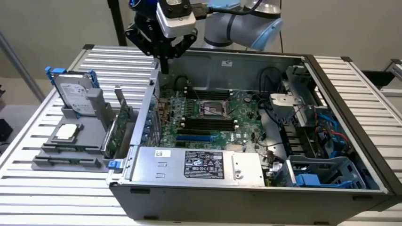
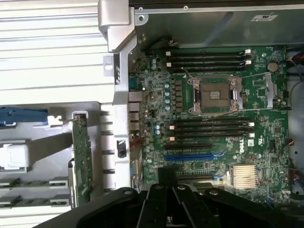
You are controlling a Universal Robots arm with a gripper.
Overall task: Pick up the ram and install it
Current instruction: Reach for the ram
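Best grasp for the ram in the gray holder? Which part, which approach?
I'd take the ram by its upper long edge, near mid-length, coming straight down from above. It stands on edge in the gray holder, so that edge is free while the lower one is seated; pinch across the two flat faces.

The arm (image 1: 242, 26) runs off the top of the exterior view, so its upper joints are lost. In the wrist view the gripper (image 2: 166, 190) blocks one edge of the motherboard (image 2: 213, 142). Over in the exterior view the power supply (image 1: 188, 162) covers the board's near strip, and its label (image 1: 204, 165) is too small to read. A green card (image 1: 116, 134) and the hard drive (image 1: 72, 94) sink into the grey holder (image 1: 69, 157), their lower parts hidden.
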